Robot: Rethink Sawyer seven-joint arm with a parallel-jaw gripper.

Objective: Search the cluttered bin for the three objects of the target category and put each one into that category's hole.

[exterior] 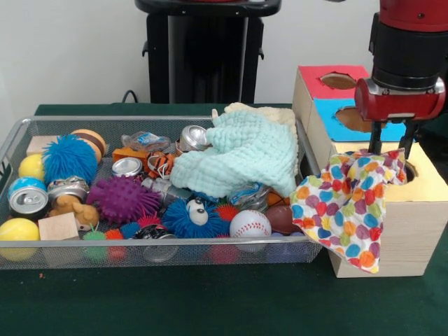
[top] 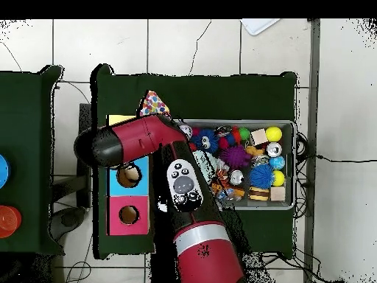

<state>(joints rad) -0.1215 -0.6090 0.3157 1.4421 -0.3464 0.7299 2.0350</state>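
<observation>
My gripper (exterior: 393, 146) sits over the yellow-topped box (exterior: 392, 224), two dark fingers (exterior: 375, 138) pointing down, set a little apart, tips at the top edge of the polka-dot cloth (exterior: 348, 206). I can't tell whether they're pinching it or just touching.

The cloth is white with bright multicolour dots. It is bunched at the top on the box's yellow face by the hole (exterior: 409, 170), then spills over the box's edge and hangs down its wooden side, next to the bin (exterior: 154, 252).

The wire-mesh bin is full: mint-green waffle cloth (exterior: 241, 154) piled on a cream cloth (exterior: 269, 114), baseball (exterior: 250, 224), purple spiky ball (exterior: 122, 199), cans, wooden blocks.

The front view shows the fingers and the whole drape. From overhead the red arm (top: 177, 191) covers the gripper and most of the yellow top; only a corner of the cloth pokes out. That view shows the blue hole (top: 129, 175) and red hole (top: 129, 214) clearly.
</observation>
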